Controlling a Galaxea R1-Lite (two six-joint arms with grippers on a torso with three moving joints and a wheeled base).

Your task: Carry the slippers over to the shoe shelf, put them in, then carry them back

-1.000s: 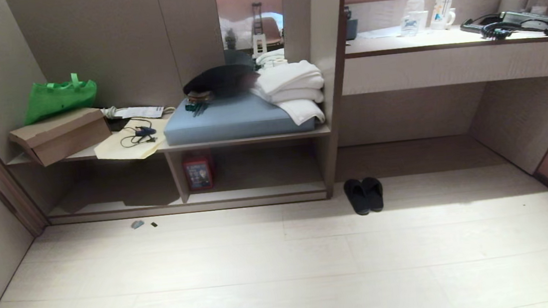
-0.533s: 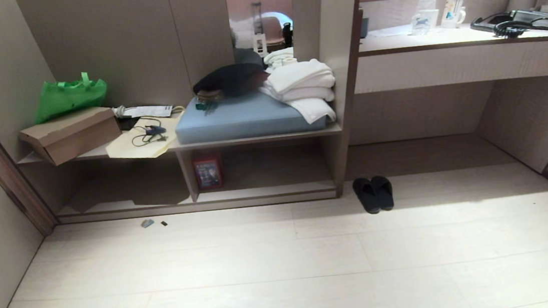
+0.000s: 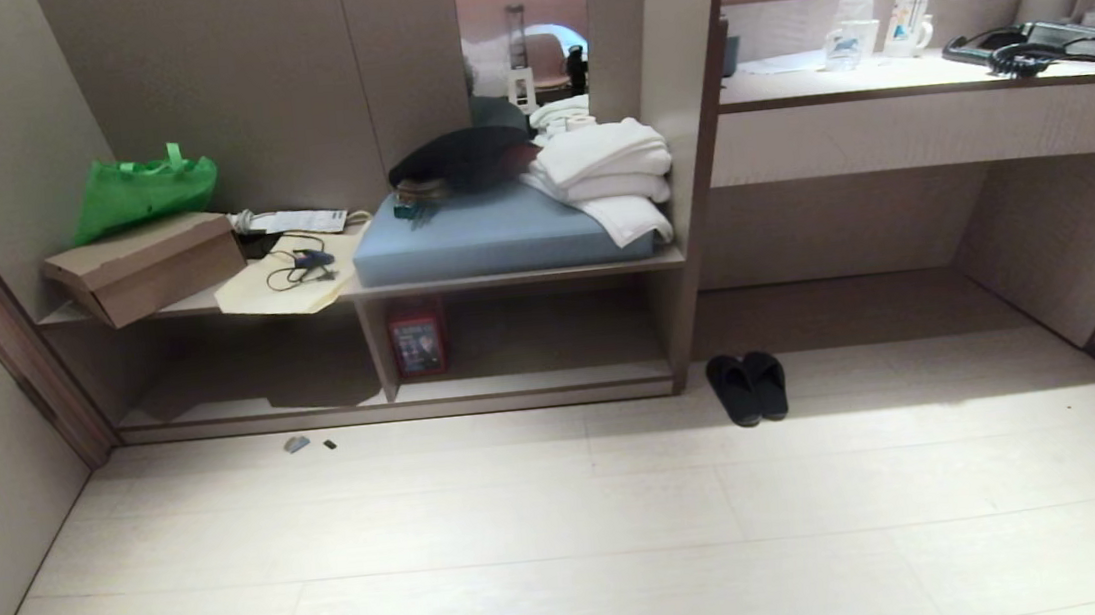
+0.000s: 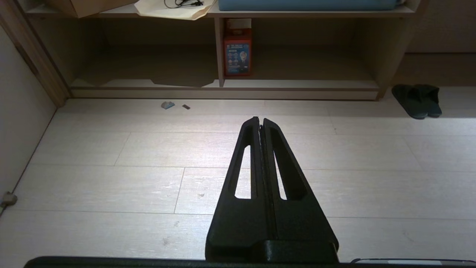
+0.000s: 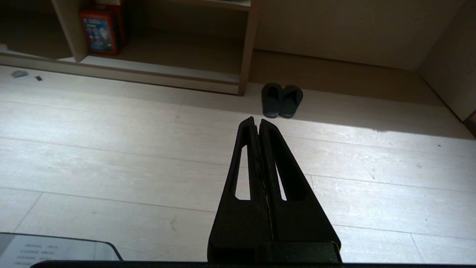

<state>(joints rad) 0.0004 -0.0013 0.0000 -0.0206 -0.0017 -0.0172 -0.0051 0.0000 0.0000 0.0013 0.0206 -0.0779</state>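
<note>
From my head camera I see the slippers lying side by side and touching on the pale floor, just beside the outer right upright of the shoe shelf, in front of the recess under the tabletop. The shelf's low cubby has a pale bottom board and an upright divider, with a red box standing against the divider on its right side. On the board above sit a blue cushion, folded white towels, a black heap, a cardboard box and a green bag. Neither arm shows in the head view. My left claw hangs over bare floor, fingers pressed together and holding nothing. My right claw is likewise closed tight and empty, pointing at the slippers, which lie near but apart from its tips.
</note>
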